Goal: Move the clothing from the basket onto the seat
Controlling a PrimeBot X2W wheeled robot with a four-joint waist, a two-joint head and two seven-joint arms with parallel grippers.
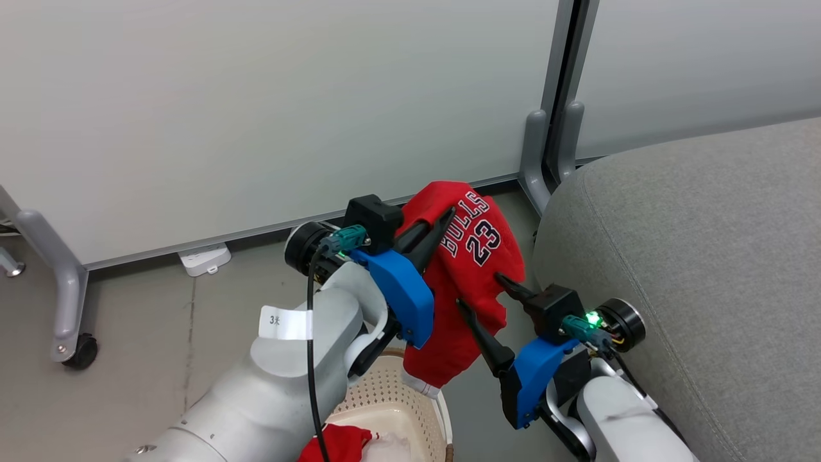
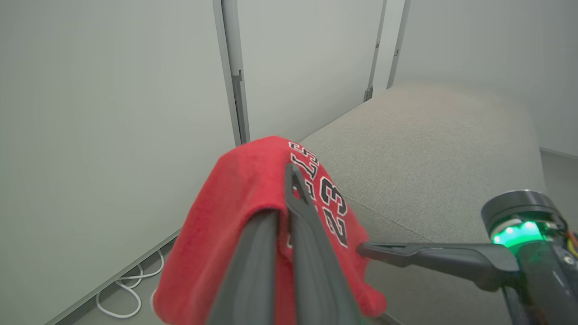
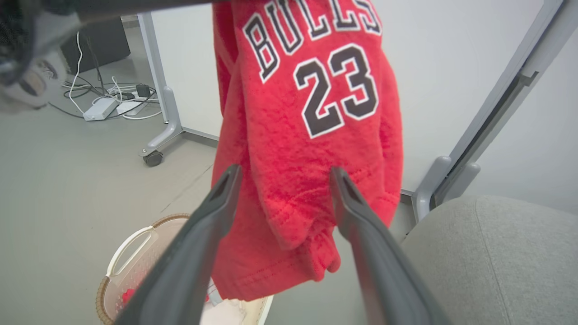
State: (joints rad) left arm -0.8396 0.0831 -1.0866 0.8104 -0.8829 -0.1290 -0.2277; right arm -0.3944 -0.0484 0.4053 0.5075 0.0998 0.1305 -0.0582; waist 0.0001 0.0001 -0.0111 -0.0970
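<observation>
A red garment (image 1: 474, 256) lettered "BULLS 23" hangs in the air from my left gripper (image 1: 442, 221), which is shut on its upper fold (image 2: 244, 189). It dangles above the cream basket (image 1: 397, 391), just left of the grey seat (image 1: 693, 256). My right gripper (image 1: 481, 290) is open, its two fingers reaching around the garment's lower right part (image 3: 316, 113) without closing. Inside the basket lie more red clothing (image 1: 340, 443) and some white fabric (image 1: 391, 443). In the right wrist view, the basket's rim (image 3: 106, 289) lies below my right gripper (image 3: 284, 174).
Pale partition panels stand behind, on grey legs with a castor (image 1: 80, 351). A white power strip (image 1: 205, 258) lies at the panel's foot, and cables (image 3: 104, 104) trail on the floor. The seat's rounded edge (image 3: 496, 253) is close to my right arm.
</observation>
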